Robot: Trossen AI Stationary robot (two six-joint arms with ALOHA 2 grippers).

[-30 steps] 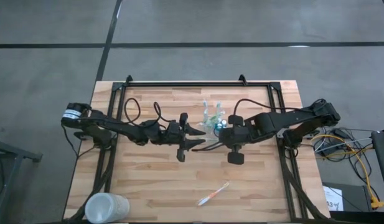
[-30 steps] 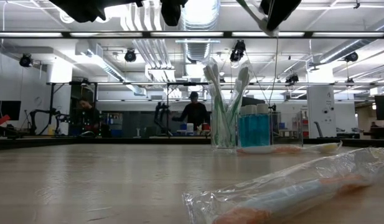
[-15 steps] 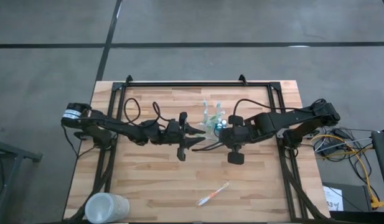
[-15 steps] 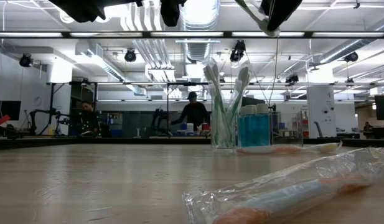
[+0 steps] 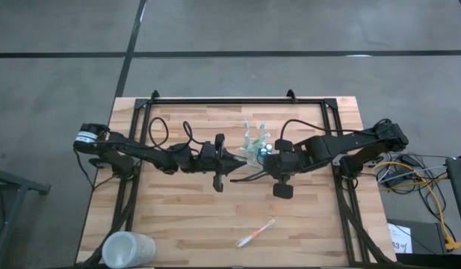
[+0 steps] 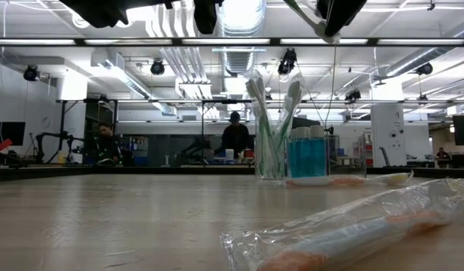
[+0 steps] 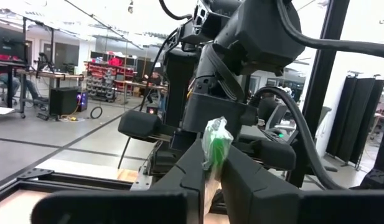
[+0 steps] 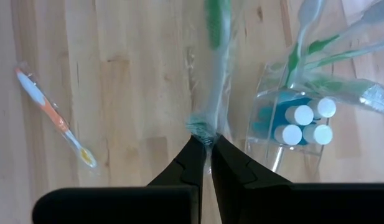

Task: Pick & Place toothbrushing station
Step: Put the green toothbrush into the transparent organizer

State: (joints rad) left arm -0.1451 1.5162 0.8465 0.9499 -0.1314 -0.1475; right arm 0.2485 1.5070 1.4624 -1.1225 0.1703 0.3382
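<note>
The counter (image 5: 185, 209) is pale planked wood, smooth with a dull sheen; the toothbrushing station (image 8: 291, 134) is clear, glossy plastic, its blue tubes (image 6: 306, 156) translucent with white caps; the green toothbrush (image 8: 215, 74) sits in a thin, crinkled clear wrapper; the orange toothbrush (image 8: 55, 118) likewise; both claws, left claw (image 7: 210, 177) and right claw (image 8: 204, 163), look matt black plastic; the cup (image 5: 128, 249) is frosted white.

Both arms meet mid-table, left pincer (image 5: 240, 166) and right pincer (image 5: 254, 170) pinched shut, tips well apart, the left higher.
</note>
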